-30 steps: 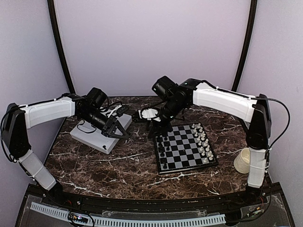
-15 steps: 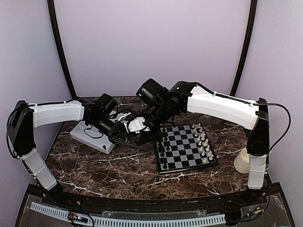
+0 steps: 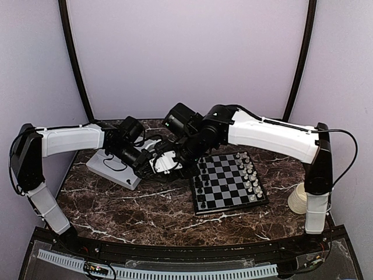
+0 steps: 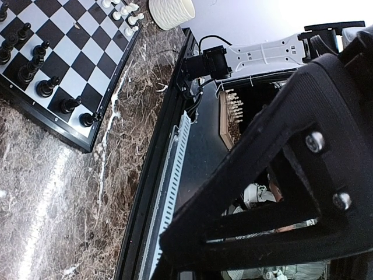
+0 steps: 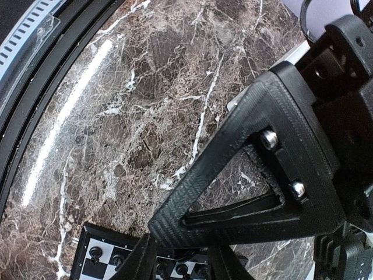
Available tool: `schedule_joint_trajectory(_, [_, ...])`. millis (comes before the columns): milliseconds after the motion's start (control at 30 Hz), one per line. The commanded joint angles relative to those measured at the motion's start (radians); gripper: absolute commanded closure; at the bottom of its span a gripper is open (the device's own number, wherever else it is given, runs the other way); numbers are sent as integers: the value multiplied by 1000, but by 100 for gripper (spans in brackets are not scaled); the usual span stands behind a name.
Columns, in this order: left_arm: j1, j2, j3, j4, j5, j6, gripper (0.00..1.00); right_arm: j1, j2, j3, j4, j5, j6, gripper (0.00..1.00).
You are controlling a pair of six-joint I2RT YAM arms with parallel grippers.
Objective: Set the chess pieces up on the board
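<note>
Top view, arms: both reach in over the dark marble table [image 3: 134, 204] and cross just beside the board's far left corner, wrists nearly touching.
Top view, left gripper [image 3: 149, 166]: jaws closed together; whether a piece sits between them, I cannot tell.
Top view, right gripper [image 3: 169, 163]: hidden among the two wrists; apart or together, I cannot tell.
Top view, board: the small square black-and-grey chessboard [image 3: 228, 185] lies right of centre. The tiny black plastic chessmen [image 3: 201, 182] stand along its left side and the tiny white chessmen [image 3: 250, 175] along its right.
Top view, rest: the white rectangular tray [image 3: 116, 170] lies left of the grippers and the cream ribbed cup [image 3: 298, 198] right of the board.
Left wrist view: the board's near corner, a file of black chessmen upright on it, the cup beyond.
Right wrist view: bare marble, and a board corner with a few black chessmen at the bottom edge.
Risk, collision: the crowded wrists could knock together, jolting either grip.
Risk, sweep: the right arm hangs over the black ranks, so a low pass could topple them.
</note>
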Motion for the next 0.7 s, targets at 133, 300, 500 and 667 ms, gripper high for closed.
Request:
schedule_joint_trajectory(133, [-6, -5, 15, -5, 58, 32, 92, 19, -24, -41, 15, 19, 10, 84])
schedule_joint_trajectory(300, [-5, -21, 21, -13, -47, 32, 79, 7, -30, -80, 61, 31, 56, 89])
schedule_joint_trajectory(500, [0, -131, 10, 44, -234, 1, 68, -108, -51, -126, 108, -138, 198, 90])
schedule_joint_trajectory(667, [-1, -305, -102, 297, -525, -100, 65, -240, -91, -190, 209, -407, 407, 90])
